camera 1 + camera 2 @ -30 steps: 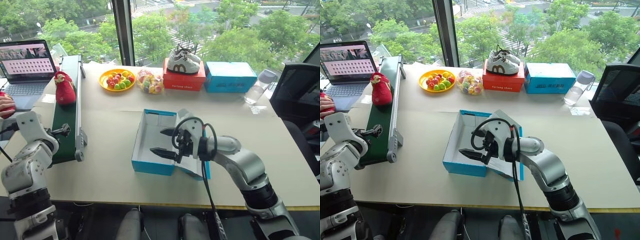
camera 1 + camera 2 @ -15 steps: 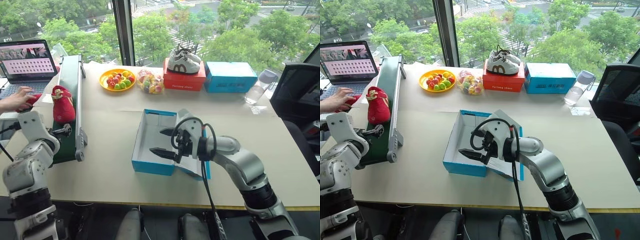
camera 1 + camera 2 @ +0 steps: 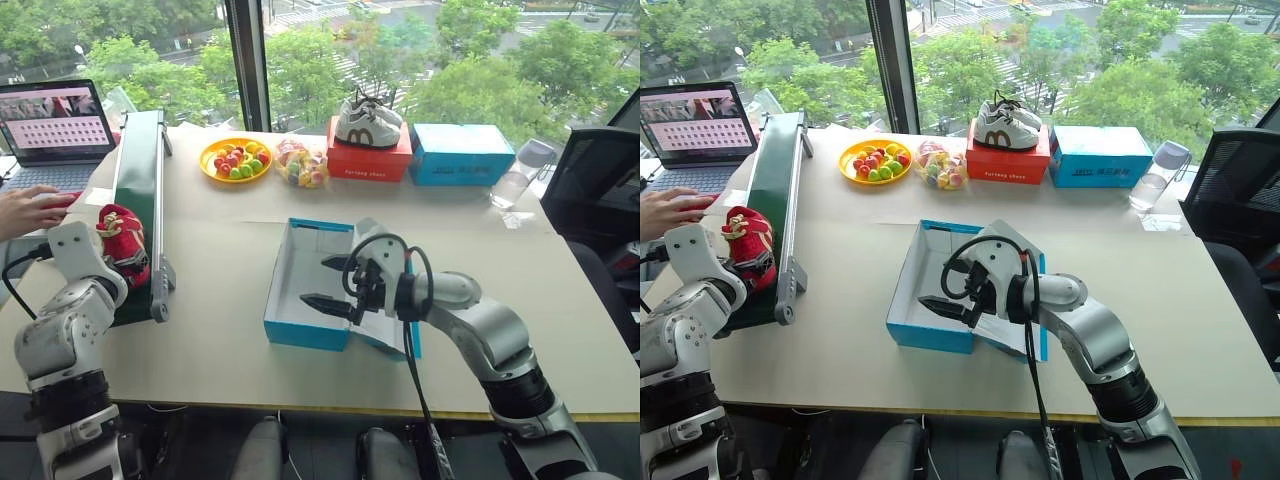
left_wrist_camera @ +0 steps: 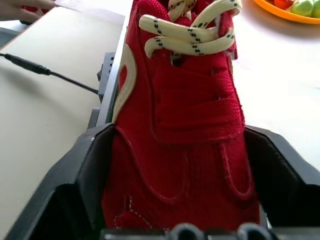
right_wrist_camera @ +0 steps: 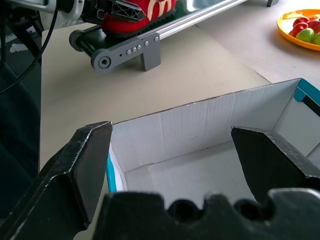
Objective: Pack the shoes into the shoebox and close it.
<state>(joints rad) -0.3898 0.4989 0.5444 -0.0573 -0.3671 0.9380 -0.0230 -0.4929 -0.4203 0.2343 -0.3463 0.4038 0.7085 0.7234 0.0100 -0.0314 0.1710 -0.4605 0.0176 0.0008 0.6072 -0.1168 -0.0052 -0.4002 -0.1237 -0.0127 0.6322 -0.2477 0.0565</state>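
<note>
left eye view: red sneaker between the left fingers at the belt's near end

left eye view: a small red fabric sneaker with cream laces [image 3: 124, 243] lies on the dark green conveyor belt with silver side rails [image 3: 140, 160], at the belt's near end. the left gripper [image 3: 122, 262] reaches in around it. in the left wrist view the sneaker [image 4: 180, 135] sits between the two black fingers [image 4: 87, 175], its pale curved logo beside one of them; whether the fingers press on it or only flank it i cannot tell.

the bright blue cardboard shoebox with a white inside [image 3: 293, 333] stands open in the middle of the pale counter [image 3: 220, 300], nothing inside it. the right gripper [image 3: 327, 284] hangs over the box's open top with its fingers [image 5: 87, 165] spread wide apart, gripping nothing.

along the far edge of the counter sit a round yellow plate of small coloured fruit [image 3: 233, 158], a clear bag of wrapped sweets [image 3: 298, 163], a red cardboard shoebox [image 3: 368, 160] with a pair of white sneakers with brown logos [image 3: 366, 120] on top of it, another blue box with a plain top [image 3: 461, 153] just beside it, and a clear plastic bottle [image 3: 520, 173] near the counter's right end.

to the far left an open laptop [image 3: 52, 135] stands beside the belt, and a person's hand [image 3: 28, 210] rests near it
</note>
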